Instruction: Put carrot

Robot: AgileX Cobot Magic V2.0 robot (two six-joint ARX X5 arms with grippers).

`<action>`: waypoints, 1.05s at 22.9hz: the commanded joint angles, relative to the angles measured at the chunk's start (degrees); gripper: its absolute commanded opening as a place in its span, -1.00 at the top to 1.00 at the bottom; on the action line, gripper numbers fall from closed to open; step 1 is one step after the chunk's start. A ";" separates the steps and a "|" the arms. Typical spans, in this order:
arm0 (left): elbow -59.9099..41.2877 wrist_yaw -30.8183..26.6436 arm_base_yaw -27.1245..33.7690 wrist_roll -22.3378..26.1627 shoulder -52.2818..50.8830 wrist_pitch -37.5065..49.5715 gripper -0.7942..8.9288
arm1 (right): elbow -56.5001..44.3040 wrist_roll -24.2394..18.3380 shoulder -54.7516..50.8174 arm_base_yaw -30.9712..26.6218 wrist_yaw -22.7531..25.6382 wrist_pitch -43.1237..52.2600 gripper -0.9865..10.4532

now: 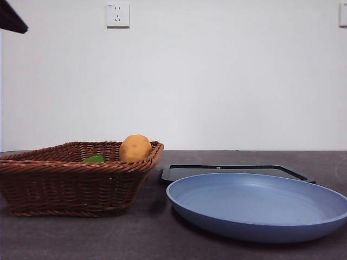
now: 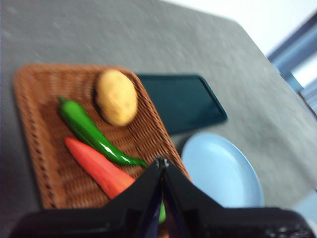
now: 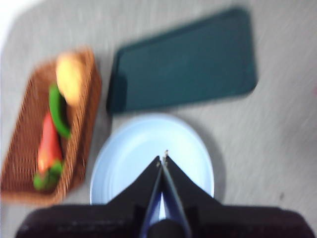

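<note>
Nearest the front camera sits the blue plate (image 1: 257, 208), bare, with a dark flat tray (image 1: 233, 171) just behind it and a wicker basket (image 1: 70, 184) beside it on the grey worktop (image 1: 135, 238). Nothing of the task appears done yet: the carrot (image 2: 101, 169) lies inside the basket, alongside a long green pepper (image 2: 91, 134) and a yellow-orange potato (image 2: 116, 96), untouched by either arm. What remains, as I judge it, is the whole job: reaching in, taking the carrot and setting it down, most likely on the plate or tray. From the front, only the potato and a scrap of green show over the basket rim; the carrot is hidden there, and only the wrist views reveal it, the right one also showing its green leaves at one end. The left end effector (image 2: 162, 163) hangs above the basket near the carrot, jaws clenched together and empty. The right end effector (image 3: 163, 157) hovers over the plate, likewise pressed closed on nothing.
</note>
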 commanded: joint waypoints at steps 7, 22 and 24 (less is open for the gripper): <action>5.09 6.40 -0.02 4.33 5.60 -3.87 0.27 | 0.94 -6.21 18.32 0.07 -3.50 -2.45 0.34; 5.09 6.56 -0.02 3.96 5.62 -4.04 0.25 | 0.92 -3.48 41.51 6.21 -1.77 6.23 0.62; 5.09 6.64 -0.04 3.98 5.62 -4.28 0.25 | 0.92 -3.48 41.46 6.19 -1.73 6.23 0.80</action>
